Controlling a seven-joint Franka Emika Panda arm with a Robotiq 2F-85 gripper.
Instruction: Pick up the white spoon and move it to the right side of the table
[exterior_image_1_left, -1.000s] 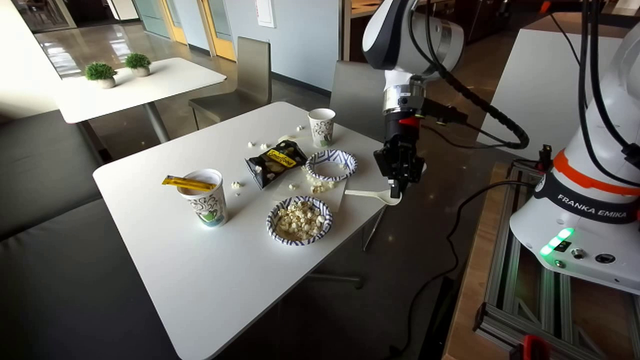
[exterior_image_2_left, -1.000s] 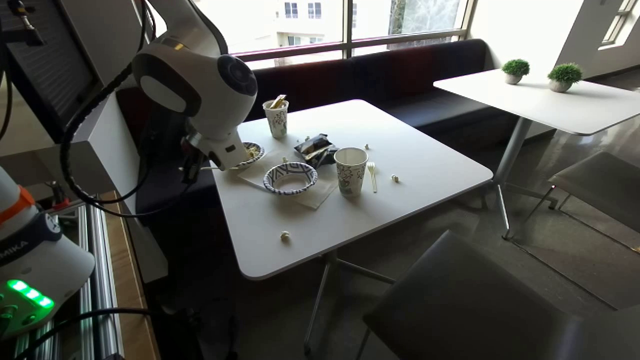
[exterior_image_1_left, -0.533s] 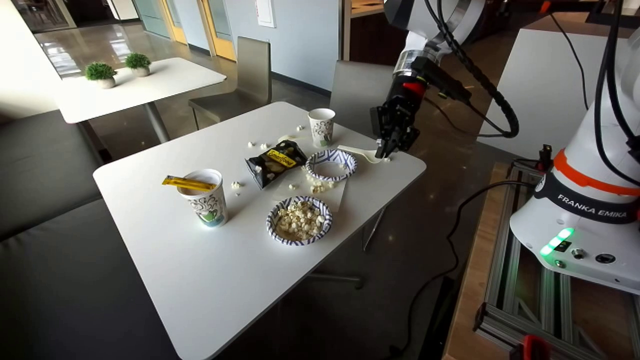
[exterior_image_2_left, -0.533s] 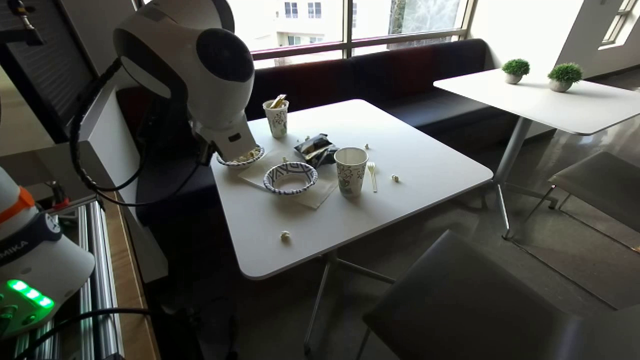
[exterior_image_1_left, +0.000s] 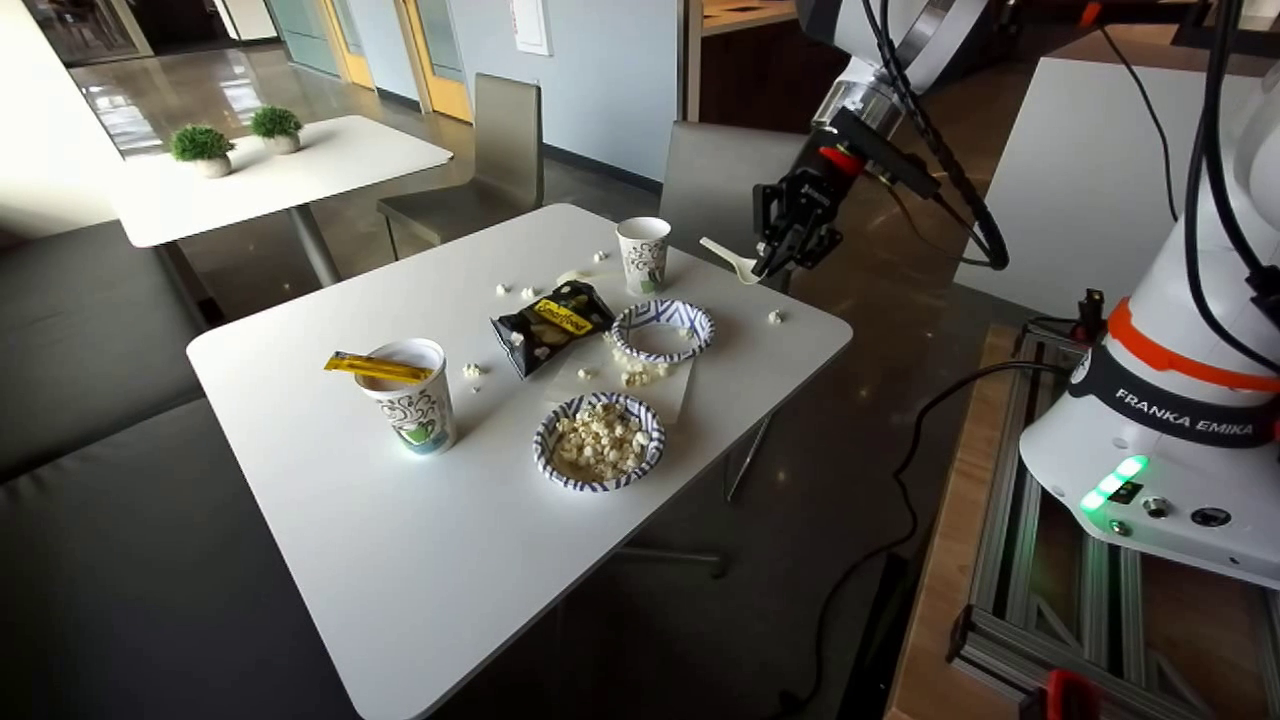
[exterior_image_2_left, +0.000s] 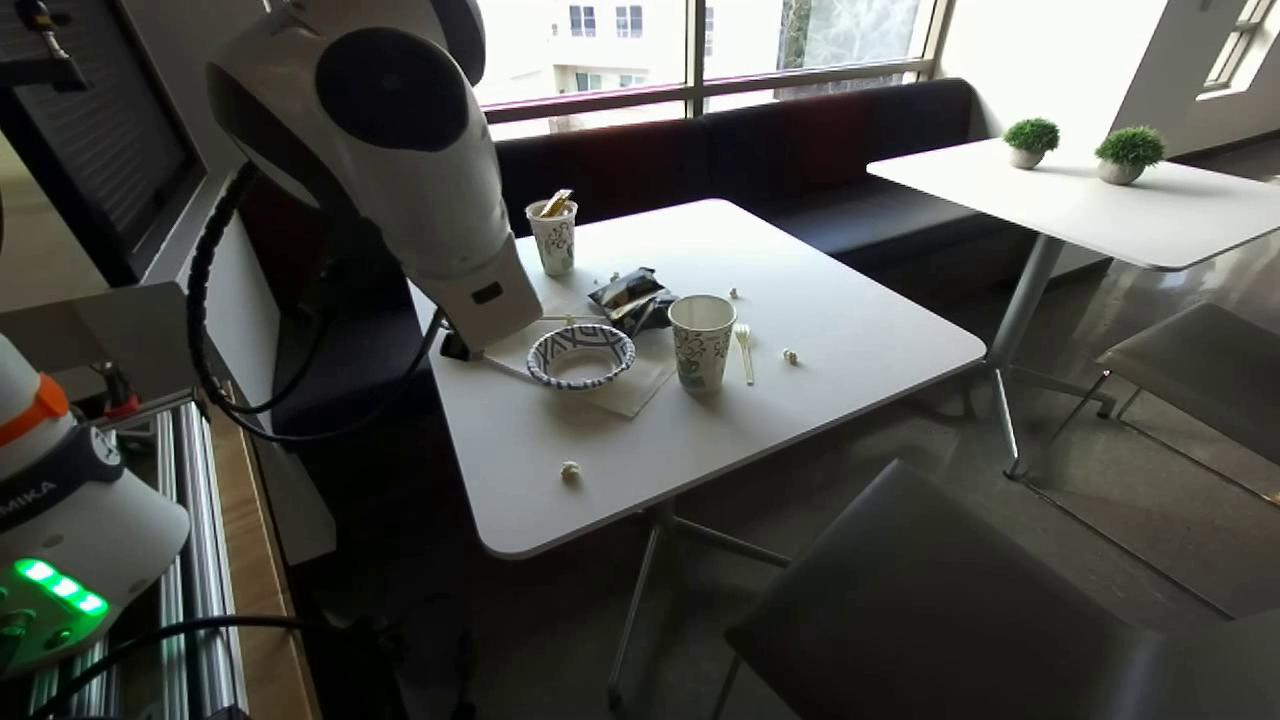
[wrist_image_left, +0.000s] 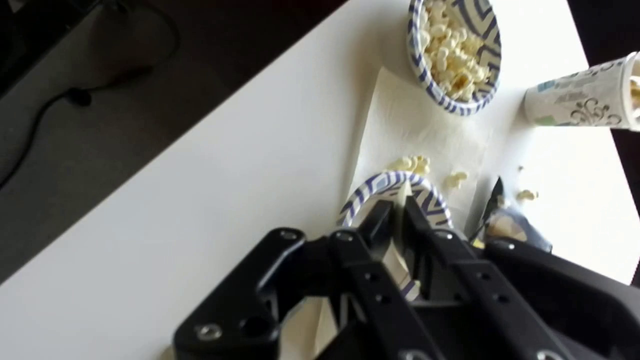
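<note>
Wrist view and both exterior views show the white table (exterior_image_1_left: 460, 560); the Franka arm (exterior_image_2_left: 440, 220) reaches over an edge of it, with the gripper (wrist_image_left: 398, 212) at the arm's end. In an exterior view a popcorn bowl (exterior_image_1_left: 600, 486) sits on the near side, an almost bare bowl (exterior_image_1_left: 655, 335) farther off, a black snack bag (exterior_image_1_left: 553, 322) to that one's left and a paper cup (exterior_image_1_left: 645, 262) beyond. Smaller than these, the white spoon (exterior_image_1_left: 735, 261) is pinched near its scoop end between narrowed jaws, handle out to the left; it looks lifted clear of the table, by its far right edge. So the pick-up seems done; how much carrying remains I cannot tell, since the sentence does not say whose right is meant. Left to do, I judge, are lowering and releasing the spoon, away from the loose popcorn piece (exterior_image_1_left: 775, 317) on the right.
</note>
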